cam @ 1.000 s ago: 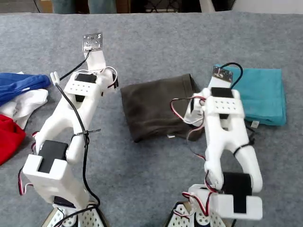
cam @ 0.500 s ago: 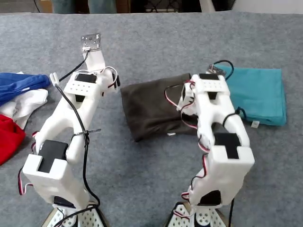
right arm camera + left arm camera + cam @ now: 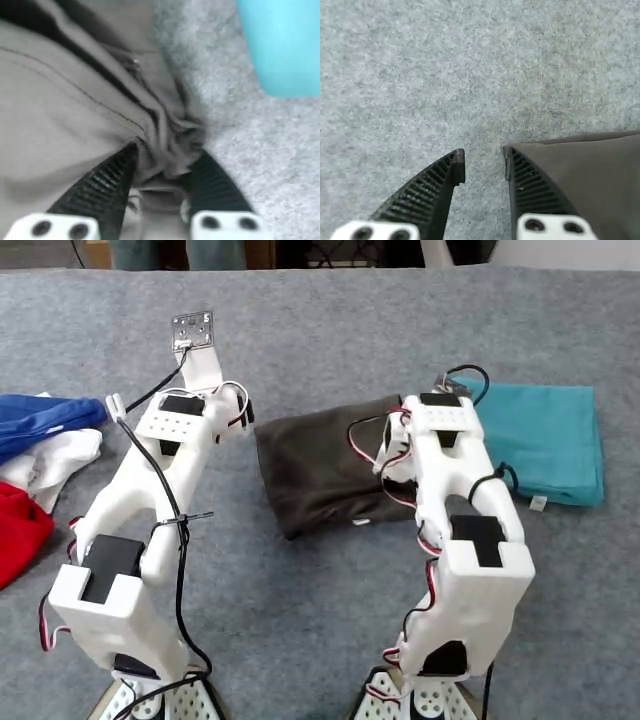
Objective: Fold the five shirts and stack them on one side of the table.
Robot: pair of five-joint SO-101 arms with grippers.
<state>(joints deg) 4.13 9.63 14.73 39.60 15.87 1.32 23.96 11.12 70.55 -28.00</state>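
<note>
text: none legible | dark olive shirt point(image 3: 320, 475): small white tag point(image 3: 361, 526) at its near edge, print too small to read | teal shirt point(image 3: 545, 440): small white label point(image 3: 539, 503) at its near edge, print too small to read

Plain dark brown on the middle shirt point(image 3: 320, 475); plain teal on the folded shirt point(image 3: 550, 440). Bright blue shirt point(image 3: 40, 420), white shirt point(image 3: 62, 455), red shirt point(image 3: 15, 530), all unpatterned. Speckled mid-grey across the table cover point(image 3: 320, 330). White arms point(image 3: 140, 500) with black blocks; black ribbed fingers point(image 3: 435, 192).
</note>
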